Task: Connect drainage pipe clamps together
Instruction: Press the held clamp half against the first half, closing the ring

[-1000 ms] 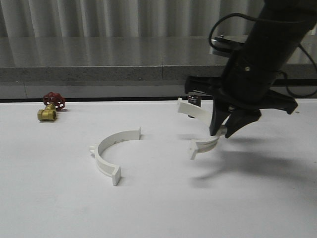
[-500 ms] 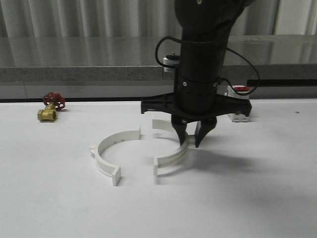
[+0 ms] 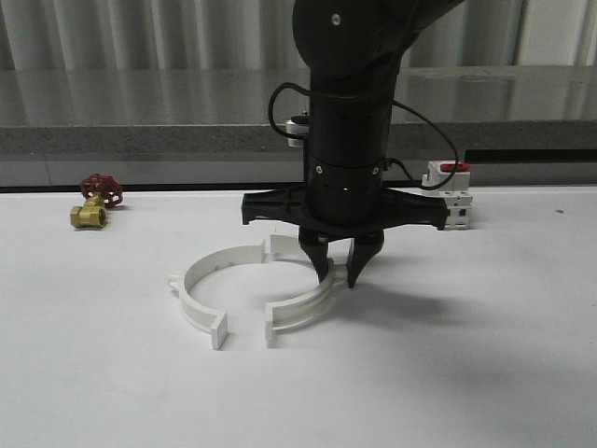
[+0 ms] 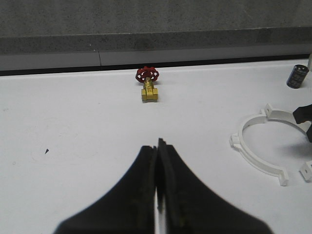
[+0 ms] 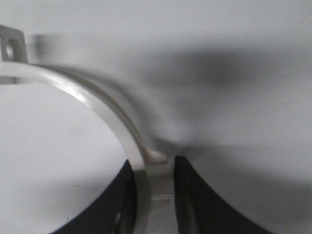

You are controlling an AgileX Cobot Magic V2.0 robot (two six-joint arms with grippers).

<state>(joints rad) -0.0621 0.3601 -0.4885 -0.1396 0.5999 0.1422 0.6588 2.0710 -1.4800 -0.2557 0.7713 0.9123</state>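
Right now my right tool is clamped on the arc of one white half-ring, its two dark fingers pressing either side of the band beside a small side lug. This held clamp half sits low over the white table, its open side facing the other half-ring, which lies flat on the table to my left. The two pieces curve toward each other; at the far ends their tabs look just beside one another, while the near tabs stand close with a gap between them. My left tool has its fingers pressed together with nothing between them, above bare table. A brass valve with a red handwheel rests near the far left edge, well apart from the clamps. Behind my right arm a white block with a red top stands at the back of the table. From the left wrist, a small dark cylinder stands beyond the lying half-ring.
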